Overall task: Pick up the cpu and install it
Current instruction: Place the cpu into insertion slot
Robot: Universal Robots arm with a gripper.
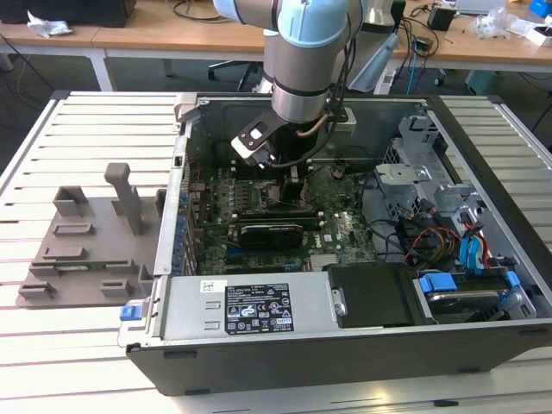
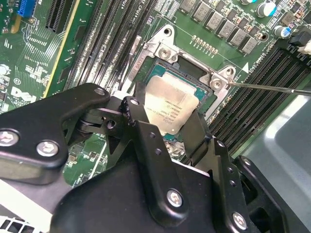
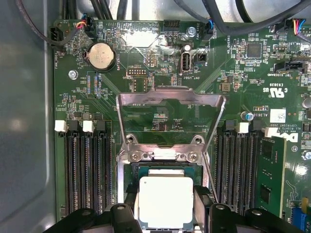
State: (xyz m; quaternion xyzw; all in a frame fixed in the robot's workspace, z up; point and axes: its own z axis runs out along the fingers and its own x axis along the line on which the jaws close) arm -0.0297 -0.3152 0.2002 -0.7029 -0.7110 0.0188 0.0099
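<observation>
1. The gripper (image 3: 166, 216) is clamped on the cpu (image 3: 166, 199), a finger against each of two opposite edges.
2. The cpu hangs at the open socket (image 2: 188, 73), load plate (image 3: 170, 98) flipped up; seated or not, I can't tell.
3. Light, stiff and thin, I'd guess; edges only, since contacts damage easily.
</observation>
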